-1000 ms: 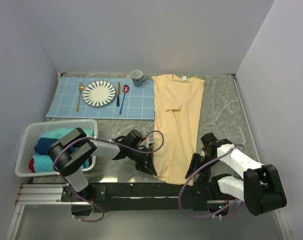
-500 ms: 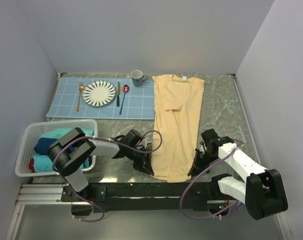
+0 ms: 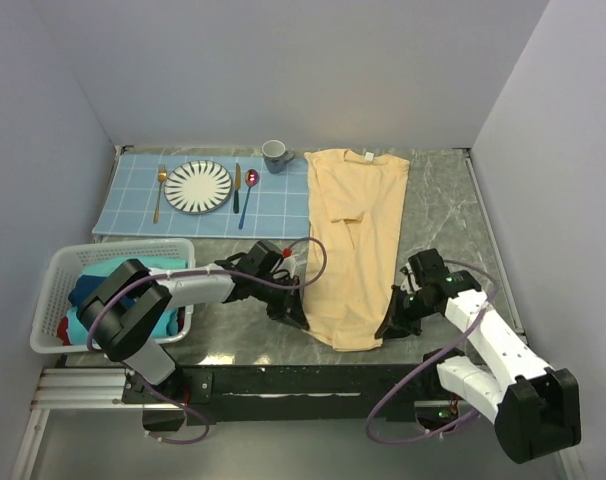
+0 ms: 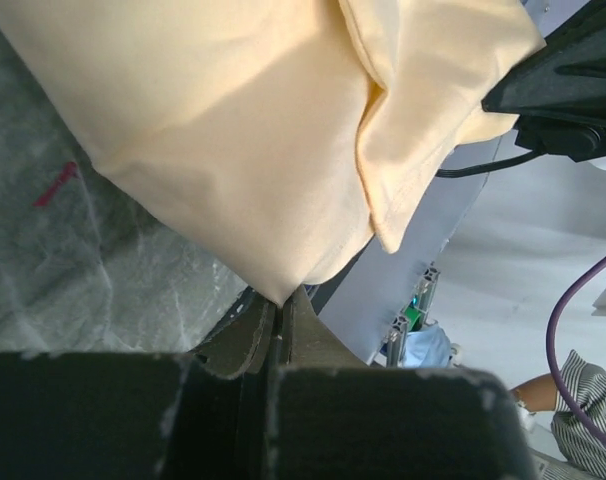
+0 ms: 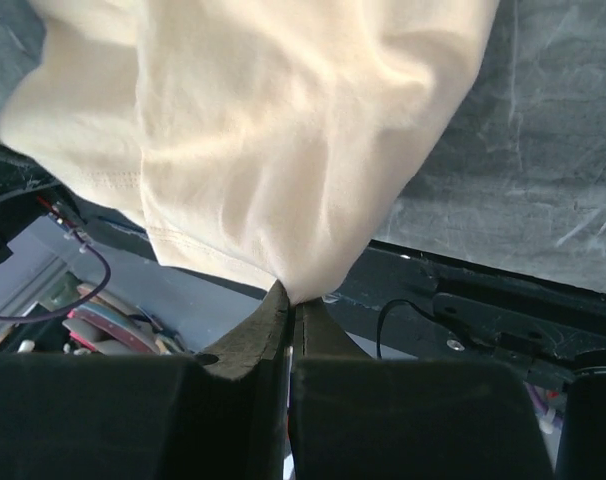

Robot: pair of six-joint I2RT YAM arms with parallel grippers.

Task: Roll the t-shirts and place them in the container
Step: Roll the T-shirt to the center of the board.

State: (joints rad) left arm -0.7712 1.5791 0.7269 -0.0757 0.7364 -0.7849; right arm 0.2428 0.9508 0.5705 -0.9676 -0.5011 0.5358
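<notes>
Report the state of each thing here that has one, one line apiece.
Yellow t-shirt: folded narrow, lying lengthwise on the table, near hem pinched at both corners.
Left gripper: shut on the shirt's hem.
Right gripper: shut on the shirt's hem.
Basket: holds heaped teal and navy t-shirts.
Mug: upright.
Plate: empty, flat on the placemat.

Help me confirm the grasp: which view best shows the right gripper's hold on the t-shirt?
Right wrist: the right gripper shuts on the yellow t-shirt at its hem, close up. The top view shows it small at the shirt's corner; left wrist shows the left gripper pinching instead.
</notes>
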